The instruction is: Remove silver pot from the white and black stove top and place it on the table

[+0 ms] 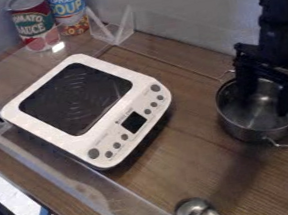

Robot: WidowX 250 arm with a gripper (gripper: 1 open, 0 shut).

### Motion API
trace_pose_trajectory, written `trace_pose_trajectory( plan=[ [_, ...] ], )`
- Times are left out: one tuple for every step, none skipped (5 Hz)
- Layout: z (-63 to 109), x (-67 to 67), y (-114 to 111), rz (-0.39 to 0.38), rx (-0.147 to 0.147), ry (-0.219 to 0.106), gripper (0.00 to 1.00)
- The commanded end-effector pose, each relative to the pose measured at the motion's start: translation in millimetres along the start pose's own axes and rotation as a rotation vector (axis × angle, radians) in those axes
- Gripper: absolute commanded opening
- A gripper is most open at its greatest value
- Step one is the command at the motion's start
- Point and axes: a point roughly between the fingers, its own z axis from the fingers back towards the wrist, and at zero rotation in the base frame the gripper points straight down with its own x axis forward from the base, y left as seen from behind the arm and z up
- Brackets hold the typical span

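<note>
A silver pot [258, 114] stands upright on the wooden table [171, 181], its mouth facing up, well to the right of the white and black stove top [86, 105] and clear of it; the pot is round, so it shows no long axis of its own, but a small handle [285, 138] juts from its near right rim toward the table's front right corner; its far right side runs close to the picture's edge.

The black robot arm [279, 10] comes down from the top right, well to the right of the stove top, and stands nearly vertical over the pot; the gripper [270, 87] points straight down, its two dark fingers [245, 77] spread wide, one at the pot's left rim and the other toward its right; the fingertips reach down into the pot, below its rim, and whether either one touches the metal cannot be told from this angle; nothing appears pinched between them.

The stove top lies flat at the table's left, its dark round cooking surface bare, its control panel [134, 124] on the edge facing the pot; behind the stove top, at the table's far left corner, stand two food cans [50, 16] side by side; in front of the stove top and to its right, at the table's near edge, a small round metal object [195, 212] is partly in view; a clear plastic barrier [63, 181] runs along the near side, in front of the stove top.
</note>
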Motion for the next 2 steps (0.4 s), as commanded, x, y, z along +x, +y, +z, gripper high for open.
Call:
trace_pose_trajectory(
  plan=[
    [21.1, 9.0, 2.1, 0.0, 0.008, -0.051, 1.0],
    [26.7, 6.3, 11.9, 0.023, 0.011, -0.042, 1.0]
  ],
)
